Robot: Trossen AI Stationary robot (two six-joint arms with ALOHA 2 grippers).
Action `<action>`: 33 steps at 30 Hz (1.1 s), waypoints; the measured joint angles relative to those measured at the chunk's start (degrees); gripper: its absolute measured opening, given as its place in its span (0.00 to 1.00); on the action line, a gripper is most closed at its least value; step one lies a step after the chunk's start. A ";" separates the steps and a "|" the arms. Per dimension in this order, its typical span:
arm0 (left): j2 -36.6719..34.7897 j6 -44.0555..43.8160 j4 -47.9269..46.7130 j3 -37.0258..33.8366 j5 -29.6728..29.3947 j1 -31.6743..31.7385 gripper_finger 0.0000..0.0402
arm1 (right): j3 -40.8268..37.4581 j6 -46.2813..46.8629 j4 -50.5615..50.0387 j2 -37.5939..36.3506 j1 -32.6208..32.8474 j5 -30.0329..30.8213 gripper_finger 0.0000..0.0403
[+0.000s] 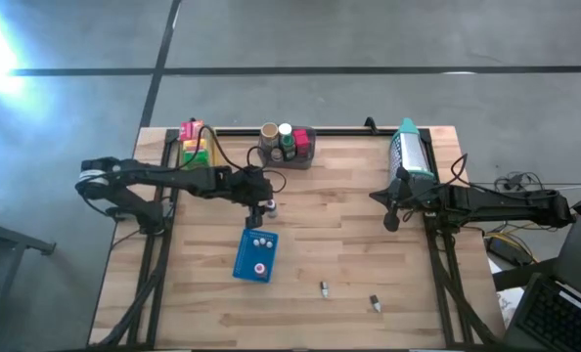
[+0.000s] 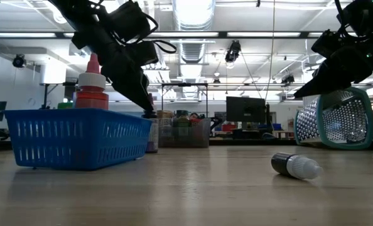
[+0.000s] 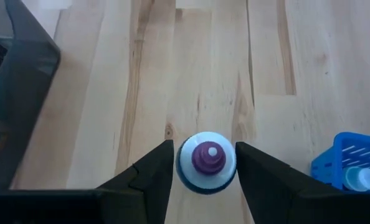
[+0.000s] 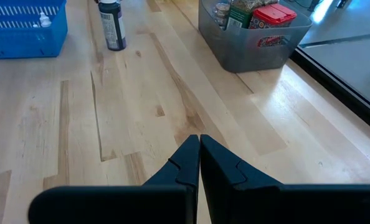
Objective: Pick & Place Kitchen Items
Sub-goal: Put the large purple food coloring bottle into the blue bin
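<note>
No text, brand or number can be read; the red lid (image 4: 273, 15) in the grey bin (image 4: 253, 46) carries print too blurred to make out.

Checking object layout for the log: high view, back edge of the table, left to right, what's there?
Yellow bin with colourful boxes → grey bin with jars and cans → perforated teal-rimmed container lying on its side, just behind the right arm.

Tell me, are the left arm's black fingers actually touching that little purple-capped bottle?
Cannot tell. The left wrist view shows the left tool straddling the bottle, fingers tight beside it; neither contact nor gap shows plainly.
</note>
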 joint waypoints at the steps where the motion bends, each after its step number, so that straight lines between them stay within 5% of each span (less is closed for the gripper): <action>1: 0.00 0.00 0.05 0.00 0.00 0.00 0.44 | 0.00 0.01 -0.02 0.00 0.00 0.00 0.02; 18: 0.00 0.03 0.07 0.00 0.02 0.00 0.32 | 0.00 0.01 -0.02 0.00 0.00 0.00 0.02; 33: 0.00 0.09 0.07 0.00 0.04 0.00 0.33 | 0.00 0.00 -0.02 0.07 0.00 0.02 0.02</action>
